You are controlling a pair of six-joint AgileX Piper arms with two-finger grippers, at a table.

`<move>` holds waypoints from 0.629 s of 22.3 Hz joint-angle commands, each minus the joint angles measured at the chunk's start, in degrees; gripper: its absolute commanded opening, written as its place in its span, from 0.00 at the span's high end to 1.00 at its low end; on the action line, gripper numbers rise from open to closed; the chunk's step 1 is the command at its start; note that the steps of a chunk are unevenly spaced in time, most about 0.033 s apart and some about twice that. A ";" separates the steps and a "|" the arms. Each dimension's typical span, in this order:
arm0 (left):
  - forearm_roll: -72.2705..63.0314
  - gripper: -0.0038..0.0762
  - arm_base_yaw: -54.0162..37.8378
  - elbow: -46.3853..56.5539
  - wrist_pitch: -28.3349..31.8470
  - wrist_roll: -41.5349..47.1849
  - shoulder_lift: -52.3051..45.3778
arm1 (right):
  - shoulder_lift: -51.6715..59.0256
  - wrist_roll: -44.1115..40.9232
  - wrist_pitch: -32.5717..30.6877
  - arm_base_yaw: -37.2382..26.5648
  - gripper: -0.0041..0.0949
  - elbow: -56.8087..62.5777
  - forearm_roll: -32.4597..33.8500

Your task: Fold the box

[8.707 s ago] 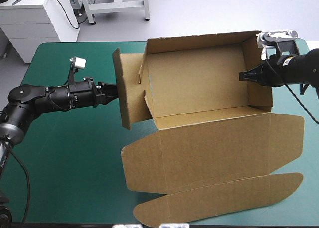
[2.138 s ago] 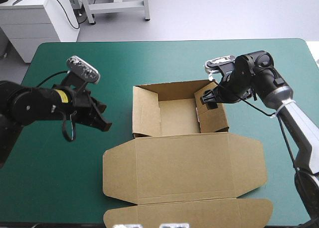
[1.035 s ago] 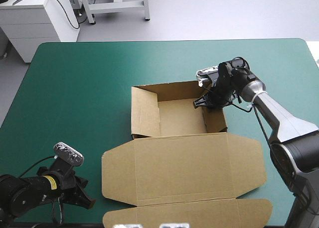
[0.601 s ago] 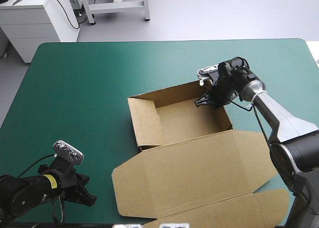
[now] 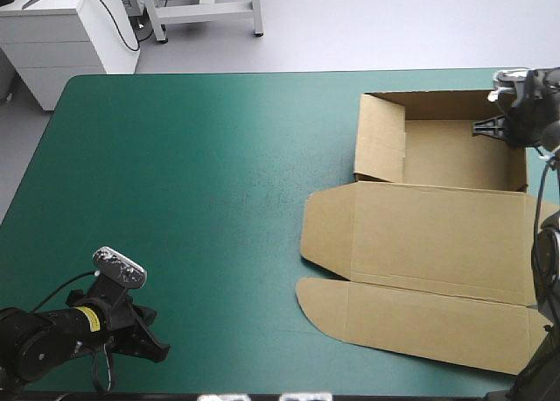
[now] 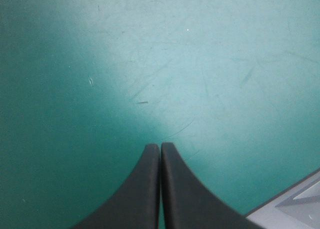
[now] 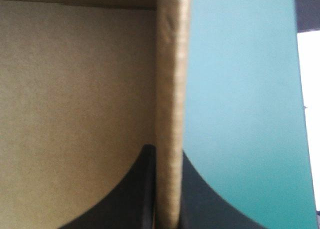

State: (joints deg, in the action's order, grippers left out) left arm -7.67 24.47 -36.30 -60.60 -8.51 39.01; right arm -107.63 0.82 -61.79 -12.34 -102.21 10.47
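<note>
The brown box stands as an open tray at the table's far right, its walls raised and its lid lying flat toward the near edge. My right gripper is at the tray's far right corner, shut on the right wall. In the right wrist view that wall's edge runs up between the two black fingers of the right gripper, with the box floor on one side and teal-green cover on the other. My left gripper rests shut near the near-left corner, far from the box; in its own view the left gripper points at bare cover.
The lid's outer flap reaches close to the table's near right edge. The teal-green cover lies bare over the left and middle. The table's right edge is right beside the box.
The right gripper has dragged the box from the table's middle to the far right, holding its right wall. The left arm has moved down to the near-left corner.
</note>
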 commanded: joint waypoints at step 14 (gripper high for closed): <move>-0.56 0.96 -0.05 -1.30 2.18 0.70 -0.02 | -0.21 4.26 1.85 -14.69 0.84 -1.93 -2.31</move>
State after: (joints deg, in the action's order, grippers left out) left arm -7.50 24.47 -36.30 -60.60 -8.40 39.01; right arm -110.21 4.24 -61.91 -26.47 -102.21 6.46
